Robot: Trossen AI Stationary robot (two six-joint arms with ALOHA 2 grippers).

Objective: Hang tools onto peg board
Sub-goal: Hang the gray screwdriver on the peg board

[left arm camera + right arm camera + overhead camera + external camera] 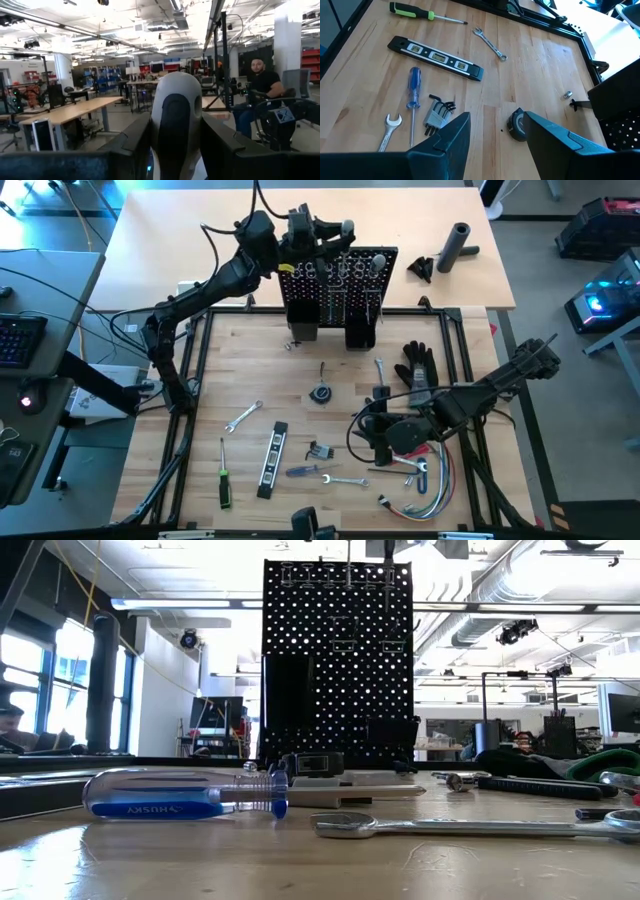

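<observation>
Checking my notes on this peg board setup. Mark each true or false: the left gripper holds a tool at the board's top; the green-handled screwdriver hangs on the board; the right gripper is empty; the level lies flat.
1. Left gripper holds a grey-handled tool at the peg board top: true.
2. Green-handled screwdriver hangs on the board: false, it lies on the table.
3. Right gripper is empty: true, open above the table.
4. Level lies flat: true.
</observation>
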